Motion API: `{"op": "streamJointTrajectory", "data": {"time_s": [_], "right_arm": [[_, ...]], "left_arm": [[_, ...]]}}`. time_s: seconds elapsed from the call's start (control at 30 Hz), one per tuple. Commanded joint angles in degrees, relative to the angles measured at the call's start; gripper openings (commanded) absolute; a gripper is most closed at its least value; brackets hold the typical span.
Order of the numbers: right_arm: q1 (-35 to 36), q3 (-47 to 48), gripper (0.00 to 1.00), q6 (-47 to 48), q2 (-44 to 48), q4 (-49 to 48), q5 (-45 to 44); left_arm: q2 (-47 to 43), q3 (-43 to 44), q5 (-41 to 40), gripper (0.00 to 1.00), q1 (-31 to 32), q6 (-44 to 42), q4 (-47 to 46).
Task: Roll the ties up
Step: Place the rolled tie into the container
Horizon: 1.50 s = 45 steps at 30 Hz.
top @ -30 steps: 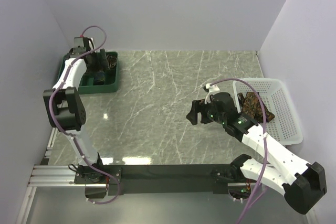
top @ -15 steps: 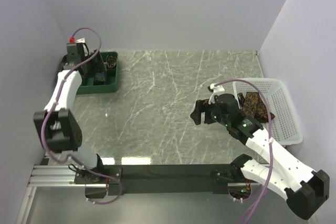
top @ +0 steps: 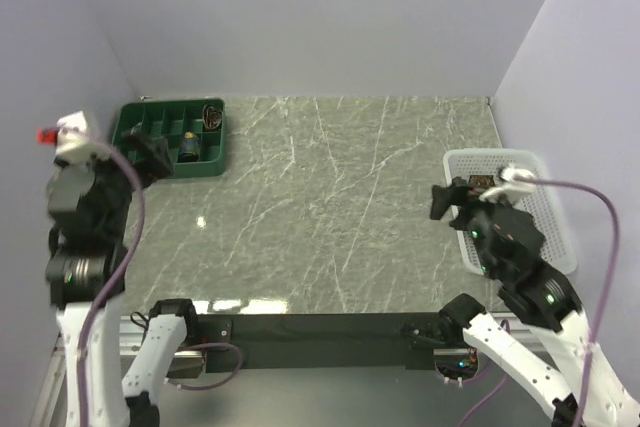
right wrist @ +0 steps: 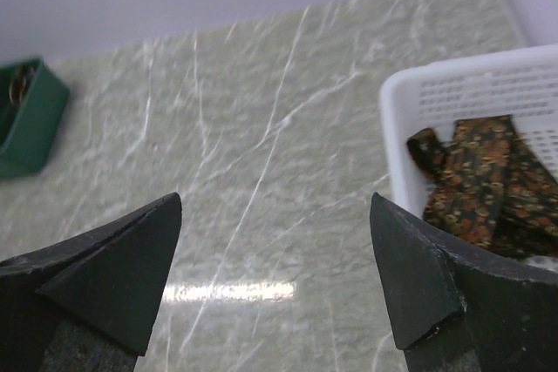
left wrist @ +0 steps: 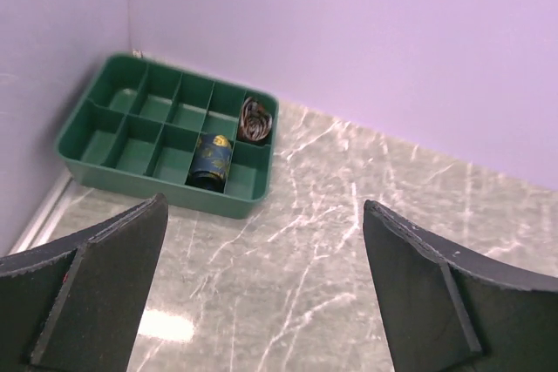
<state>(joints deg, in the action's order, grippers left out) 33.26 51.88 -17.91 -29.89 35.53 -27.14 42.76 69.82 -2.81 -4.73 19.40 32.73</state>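
Left wrist view: left gripper released; green plastic compartment tray at eleven o'clock holds rolled navy tie and rolled brown tie. Right gripper released; brown gold-patterned ties in white plastic mesh basket at two o'clock.

Brown ties heaped in white basket

We see a grey-green, marble-patterned table with thin white veins filling the middle of the top view. Plain pale lilac walls close it in: a back wall across the top, a left wall and a right wall. A small bright glare lies on the table at lower left, and a black rail runs along the bottom edge.
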Motion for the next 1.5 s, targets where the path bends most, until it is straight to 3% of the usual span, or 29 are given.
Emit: {"op": "streamJointTrajectory", "data": {"time_s": [0.0, 0.1, 0.27, 0.3, 0.5, 0.7, 0.93, 1.47], "right_arm": [[0.2, 0.8, 0.95, 0.9, 7.1, 2.0, -9.8], [0.1, -2.2, 0.95, 3.7, 13.8, 0.5, -12.8], [0.1, -6.6, 0.96, 5.6, 22.9, -2.1, -15.5], [0.1, -7.6, 0.96, 5.1, 25.3, -2.3, -15.6], [0.2, -9.7, 0.97, 7.4, 29.5, -4.5, -14.0], [0.1, -12.2, 0.98, 8.6, 32.9, -6.1, -12.4], [0.2, -13.4, 0.98, 9.2, 36.2, -6.8, -11.0], [0.2, -11.4, 0.99, 12.6, 36.8, -7.9, -11.0]], "left_arm": [[-6.0, 3.0, -5.4, 0.99, 4.1, 1.0, 9.0], [-13.3, 2.0, -14.7, 0.99, 11.5, 2.0, 13.8], [-27.9, -5.6, -22.9, 0.99, 16.8, 3.8, 13.0], [-32.3, -6.4, -23.1, 0.99, 16.9, 3.3, 11.5], [-38.5, -8.3, -24.8, 0.99, 16.9, 3.5, 11.4], [-46.6, -15.2, -23.4, 0.99, 16.9, 3.0, 5.0], [-49.5, -21.9, -28.8, 0.99, 16.9, 4.7, 1.5], [-46.9, -23.3, -29.7, 0.99, 16.9, 5.1, -1.5]]}}
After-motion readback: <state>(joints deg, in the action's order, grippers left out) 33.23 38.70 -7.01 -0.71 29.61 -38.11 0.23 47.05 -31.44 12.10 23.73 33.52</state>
